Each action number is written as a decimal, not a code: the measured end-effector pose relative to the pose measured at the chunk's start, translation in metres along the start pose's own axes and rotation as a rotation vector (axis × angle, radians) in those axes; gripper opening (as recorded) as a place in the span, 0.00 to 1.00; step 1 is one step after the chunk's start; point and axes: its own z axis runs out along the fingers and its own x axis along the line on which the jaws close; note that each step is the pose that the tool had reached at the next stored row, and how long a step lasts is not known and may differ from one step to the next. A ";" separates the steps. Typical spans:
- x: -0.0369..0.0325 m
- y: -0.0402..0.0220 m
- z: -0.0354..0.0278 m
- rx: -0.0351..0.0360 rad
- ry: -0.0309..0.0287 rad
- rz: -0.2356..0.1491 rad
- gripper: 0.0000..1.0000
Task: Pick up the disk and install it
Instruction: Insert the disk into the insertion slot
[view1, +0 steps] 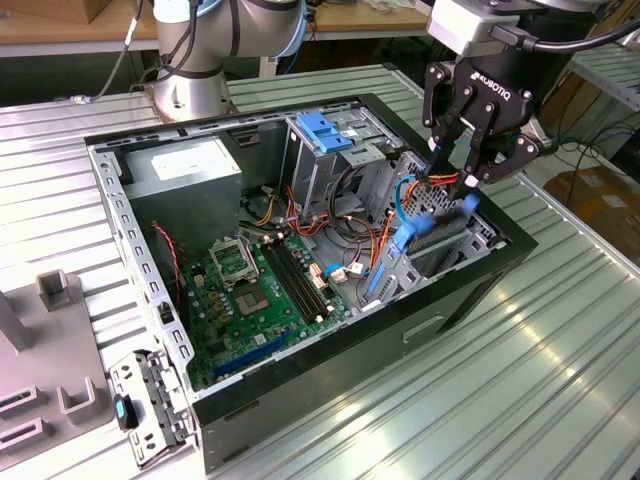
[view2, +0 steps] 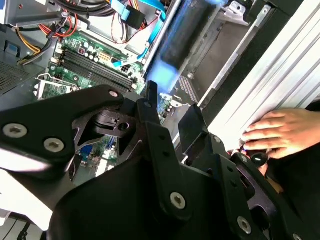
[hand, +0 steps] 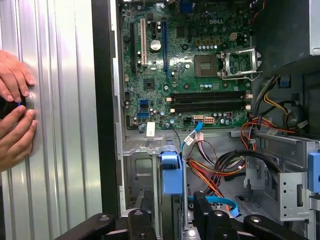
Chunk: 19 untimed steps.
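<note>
Black fingers (hand: 140, 222) sat nearest the lens in both wrist views, spread, with green board showing through the gap. I logged the gripper (view1: 455, 178) as released, holding nothing. Just under its tips the disk (view1: 438, 235) stood tilted on edge in the drive bay, at the case corner on the exterior view's right. I could not tell whether the tips touched it. Its blue rail end (hand: 170, 174) showed just past the fingers. Orange and red cables (view1: 375, 235) ran beside the bay. Farther out lay the motherboard (view1: 262, 285), a blue latch (view1: 322, 130) on its cage, and a grey box (view1: 185, 165). The case (view1: 470, 300) lay open on the ribbed table (view1: 570, 380). A person's hands (hand: 15, 137) rested on the table beside it.
</note>
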 end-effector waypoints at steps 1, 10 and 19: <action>0.0000 0.0000 0.0000 0.0000 0.0000 0.000 0.45; 0.0008 -0.0042 0.0068 0.0000 0.0000 0.000 0.18; 0.0046 -0.0132 0.0198 -0.0001 0.0004 0.000 0.11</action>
